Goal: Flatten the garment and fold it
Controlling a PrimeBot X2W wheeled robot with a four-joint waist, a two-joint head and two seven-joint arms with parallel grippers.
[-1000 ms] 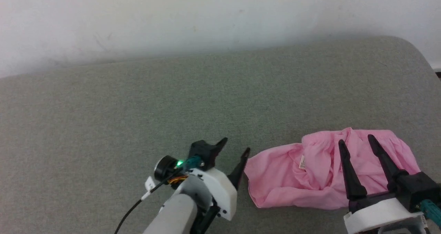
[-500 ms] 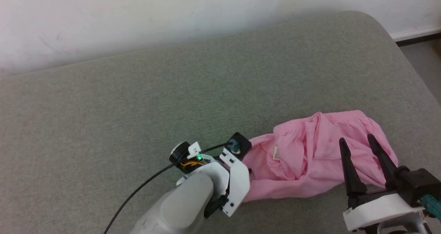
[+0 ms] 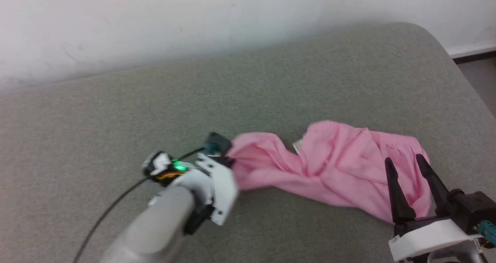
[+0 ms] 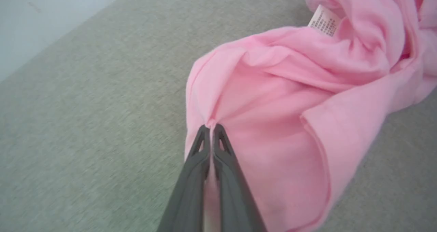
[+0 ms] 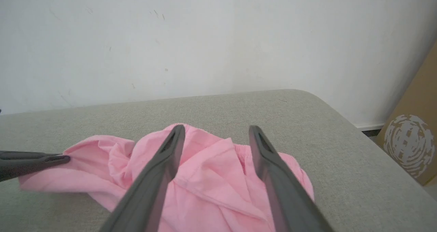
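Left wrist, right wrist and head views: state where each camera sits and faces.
Left wrist view: on the left wrist, looking along the left gripper, shut on the crumpled light-pink knit garment on the grey-green fabric surface.
Right wrist view: on the right wrist, looking low over the garment toward the white wall; open right gripper in front.
Head view: up high, facing forward and down; both grippers and the pale left forearm show.
Shared: right wrist and head views both show the left gripper pinching the garment.
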